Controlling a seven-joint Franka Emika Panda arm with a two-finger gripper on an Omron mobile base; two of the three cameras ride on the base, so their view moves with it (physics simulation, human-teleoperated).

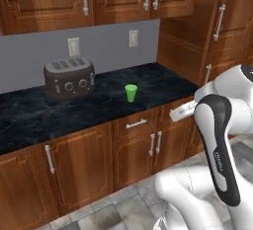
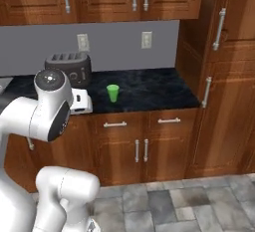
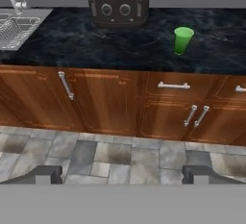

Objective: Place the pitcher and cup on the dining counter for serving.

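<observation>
Cup [image 1: 131, 93] sits upright at centre frame in my left base view, on the black worktop [image 1: 29, 115], well right of the toaster [image 1: 69, 77]; my arm fills the lower right.

From the right base view the cup [image 2: 113, 93] stands left of centre, near the worktop's front edge.

In the hand view it is upper right [image 3: 182, 40], the sink [image 3: 17, 28] upper left. My gripper [image 3: 122, 175] shows two tips spread wide, holding nothing, far off the cup. I judge a careless approach could tip this light tumbler.
</observation>
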